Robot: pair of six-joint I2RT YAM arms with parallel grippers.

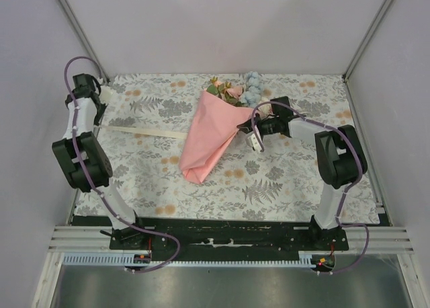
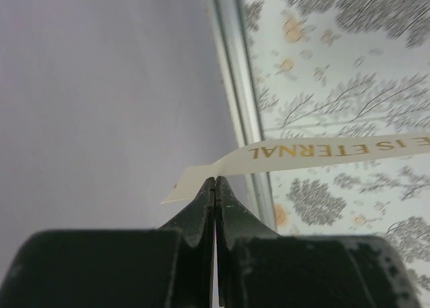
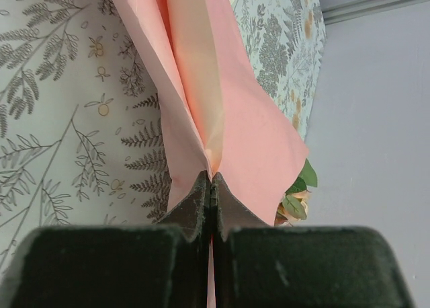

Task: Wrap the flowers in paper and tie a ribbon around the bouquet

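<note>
1. While the ribbon [image 2: 322,153] is pinched at its end in the left gripper [image 2: 215,181] right by the side wall [image 2: 101,86], it's best kept taut.
2. The paper [image 1: 211,130] cone, laid on the tablecloth [image 1: 282,180] with the flowers [image 1: 235,89] at its far end, is clamped by the right gripper [image 3: 212,177].
3. Swing room is probably limited by that wall.

The salmon-pink paper cone [image 1: 209,134] hides the stems of the artificial flowers [image 1: 236,90]. In the left wrist view, the picture's right edge cuts off the thin cream ribbon [image 2: 322,152] and its gold lettering.
</note>
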